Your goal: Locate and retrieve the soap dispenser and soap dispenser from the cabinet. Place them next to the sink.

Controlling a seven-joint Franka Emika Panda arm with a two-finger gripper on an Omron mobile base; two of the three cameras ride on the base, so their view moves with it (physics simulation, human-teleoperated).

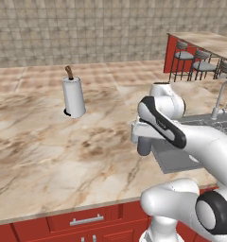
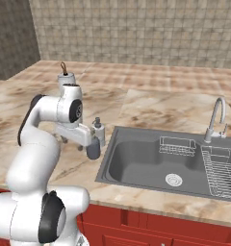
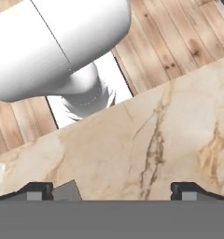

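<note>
While a paper-towel roll (image 1: 74, 97) stands well clear on the counter (image 1: 49, 151), the soap dispenser (image 2: 98, 130) sits beside the sink (image 2: 136, 158), half hidden by the gripper (image 2: 93, 150), jaws wide apart, empty.

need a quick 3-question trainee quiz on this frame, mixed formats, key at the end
1. True or false: the paper towel roll lies on its side in the basin.
2. In the hand view, what shows between the fingers? A) a bottle B) bare marble counter C) a tap
3. Fill in: the pump bottle stands on the counter right beside the ____.

Key
1. False. It stands upright on the counter.
2. B. The fingers are spread wide with nothing between them.
3. sink. The bottle is at the edge far from the tap.
</note>
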